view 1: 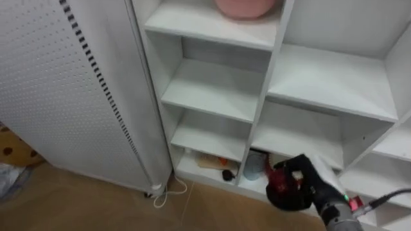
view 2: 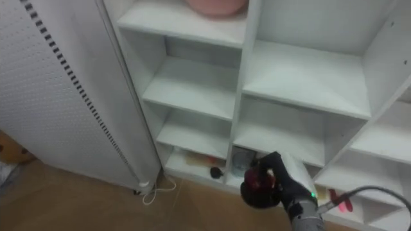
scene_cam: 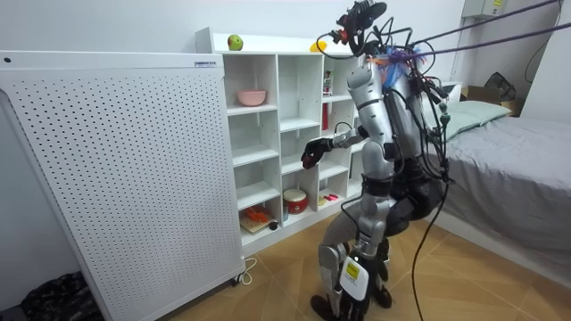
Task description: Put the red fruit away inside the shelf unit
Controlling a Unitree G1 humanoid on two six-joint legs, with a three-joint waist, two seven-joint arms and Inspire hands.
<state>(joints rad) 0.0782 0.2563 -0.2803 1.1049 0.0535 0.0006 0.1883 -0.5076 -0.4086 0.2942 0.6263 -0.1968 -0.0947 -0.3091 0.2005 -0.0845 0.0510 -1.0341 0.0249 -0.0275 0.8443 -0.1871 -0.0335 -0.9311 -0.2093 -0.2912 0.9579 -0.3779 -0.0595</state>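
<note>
Robot stands upright on the wood floor (scene_cam: pixel 268 285) facing the white closet (view 1: pixel 212 90), right arm stretched toward its open compartments.

Right robot hand (view 1: pixel 292 186): dark fingers curled closed around a red fruit (view 1: pixel 276 183). The fruit is round, and its kind can't be told. In the eye views, hand and fruit hang in front of the closet's lower compartments, level with the second column from the closet's left edge. In the room view the hand is at mid-height before the closet's middle column. It is just outside the front edge, not inside any compartment.

Other fruit: a green apple (scene_cam: pixel 235 42) sits on top of the closet above its left column. A yellow fruit (scene_cam: pixel 317 45) is also on top, further toward the closet's right end.

Contents seen:
- pink bowl (view 1: pixel 247 6) on an upper shelf of the closet's left column
- red pot (scene_cam: pixel 294 200) in the bottom compartment of the middle column
- small orange and dark items on a flat board (view 1: pixel 215 163) in the bottom left compartment

Surroundings: a white perforated panel (view 1: pixel 51 83) stands against the closet's left side. A bed (scene_cam: pixel 517 169) lies beyond the closet's right end, behind the robot.
</note>
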